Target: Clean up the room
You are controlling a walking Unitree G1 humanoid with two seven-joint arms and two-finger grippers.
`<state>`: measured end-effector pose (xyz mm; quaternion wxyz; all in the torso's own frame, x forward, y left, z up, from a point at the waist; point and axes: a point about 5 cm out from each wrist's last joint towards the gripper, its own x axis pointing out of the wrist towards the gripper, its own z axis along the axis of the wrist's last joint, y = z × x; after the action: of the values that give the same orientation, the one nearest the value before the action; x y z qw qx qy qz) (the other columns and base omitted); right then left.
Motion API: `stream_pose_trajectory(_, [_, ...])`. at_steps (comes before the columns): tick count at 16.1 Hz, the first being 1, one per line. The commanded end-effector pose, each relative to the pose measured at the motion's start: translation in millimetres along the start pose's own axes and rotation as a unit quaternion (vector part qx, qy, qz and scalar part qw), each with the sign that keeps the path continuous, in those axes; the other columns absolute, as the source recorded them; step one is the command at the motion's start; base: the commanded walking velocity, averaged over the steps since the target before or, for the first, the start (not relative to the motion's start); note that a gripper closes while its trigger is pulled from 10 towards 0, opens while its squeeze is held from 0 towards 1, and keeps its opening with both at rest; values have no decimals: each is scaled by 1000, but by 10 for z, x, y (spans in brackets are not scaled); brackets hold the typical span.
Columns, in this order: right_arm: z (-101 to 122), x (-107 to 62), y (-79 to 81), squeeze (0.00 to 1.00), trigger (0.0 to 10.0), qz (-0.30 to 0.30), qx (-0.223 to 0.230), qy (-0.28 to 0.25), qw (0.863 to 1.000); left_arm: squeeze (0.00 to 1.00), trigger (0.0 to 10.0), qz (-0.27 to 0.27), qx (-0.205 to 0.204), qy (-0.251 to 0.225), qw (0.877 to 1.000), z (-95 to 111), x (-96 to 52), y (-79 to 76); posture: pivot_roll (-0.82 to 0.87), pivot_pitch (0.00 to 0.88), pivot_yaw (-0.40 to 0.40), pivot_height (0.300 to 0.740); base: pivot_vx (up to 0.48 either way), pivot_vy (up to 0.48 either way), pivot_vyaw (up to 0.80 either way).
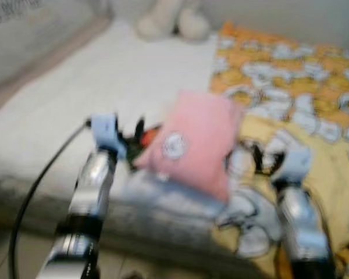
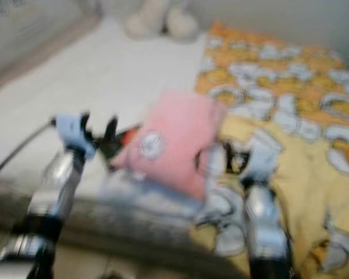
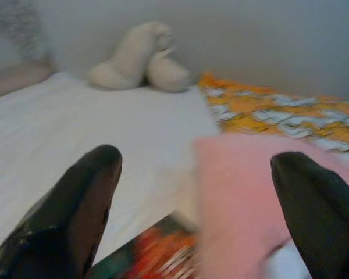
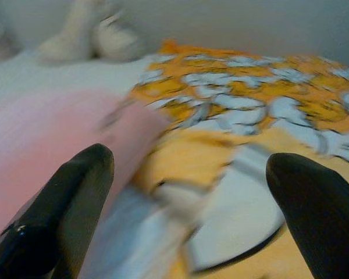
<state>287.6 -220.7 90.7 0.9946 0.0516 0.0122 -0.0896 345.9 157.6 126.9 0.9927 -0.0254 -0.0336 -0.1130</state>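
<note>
1. The head views are blurred. A pink pillow [image 1: 195, 145] lies at the centre of the frame on a bed with a white sheet [image 1: 93, 87], its right edge resting against an orange and yellow patterned blanket [image 1: 291, 75] that covers the right half.
2. The left gripper [image 1: 131, 139] sits left of centre, just beside the pillow's lower left corner. In its wrist view the two black fingers [image 3: 75, 203] stand wide apart, holding nothing.
3. A small red and orange object [image 1: 148, 136], too blurred to identify, lies between that gripper and the pillow.
4. The right gripper [image 1: 262, 160] is right of centre over the blanket, beside the pillow's right edge, its fingers [image 4: 64, 203] likewise spread with nothing between them.
5. A cream plush toy [image 1: 171, 23] rests at the top centre, against the wall.
</note>
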Motion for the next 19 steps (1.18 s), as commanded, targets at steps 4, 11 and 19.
stream_pose_trajectory(4, [-165, 195, -102, 0, 10000, -9, 171, 98, 980, 0, 10000, -52, -21, 133, 989, 47, 365, 3, 35, 0, -22, 740, 120, 0, 0])
stream_pose_trajectory(11, [-428, 170, 145, 0, 10000, 42, 242, 166, 955, 0, 10000, -109, -126, 211, 963, -47, 484, -270, -29, 106, -21, 740, 0, 0, 0])
stream_pose_trajectory(19, [-501, 189, 622, 0, 10000, 107, 243, 182, 947, 0, 10000, -55, -58, 256, 963, -325, 430, -576, -49, 175, -27, 740, 0, 0, 0])
